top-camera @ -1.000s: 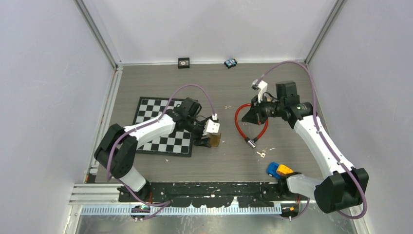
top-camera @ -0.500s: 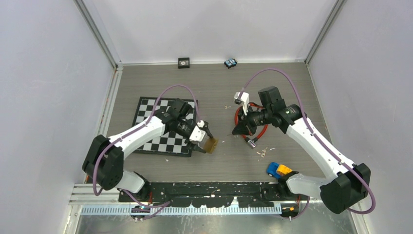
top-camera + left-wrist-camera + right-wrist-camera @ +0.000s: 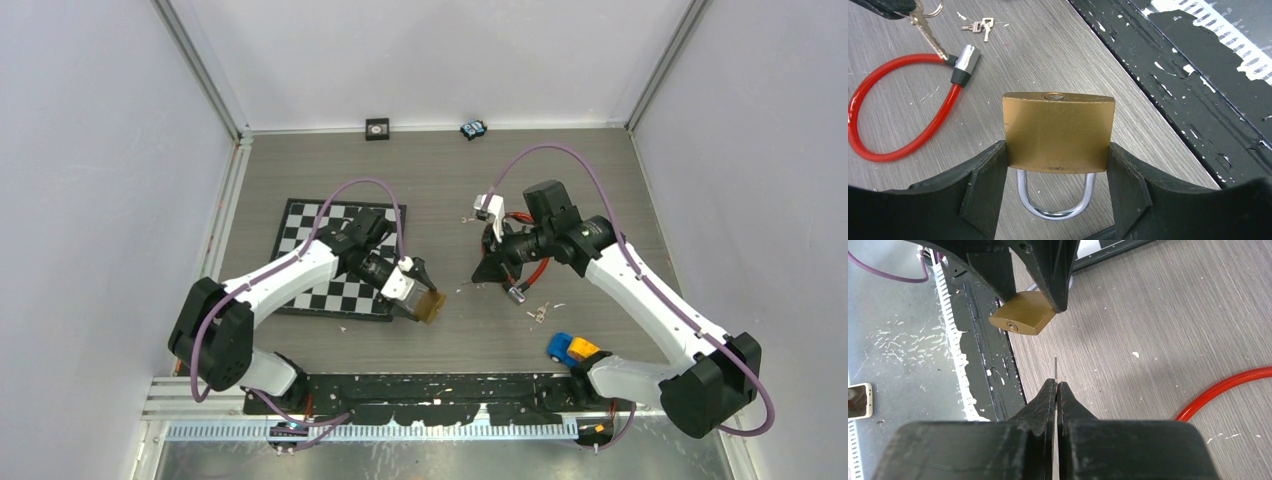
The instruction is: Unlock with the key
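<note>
My left gripper (image 3: 418, 296) clamps the squat brass padlock (image 3: 1058, 131) by the near edge of the grey desk (image 3: 450, 180), now tilted rightward. My right gripper (image 3: 1057, 385), pinched shut on the thin silver key (image 3: 928, 34), has closed in. The blade faces the keyhole (image 3: 1012, 326) but is not yet inserted.

Brass padlock (image 3: 1058, 132) in L fingers (image 3: 980, 192), shackle shut, key (image 3: 1055, 368) tip nr keyhole, apart
</note>
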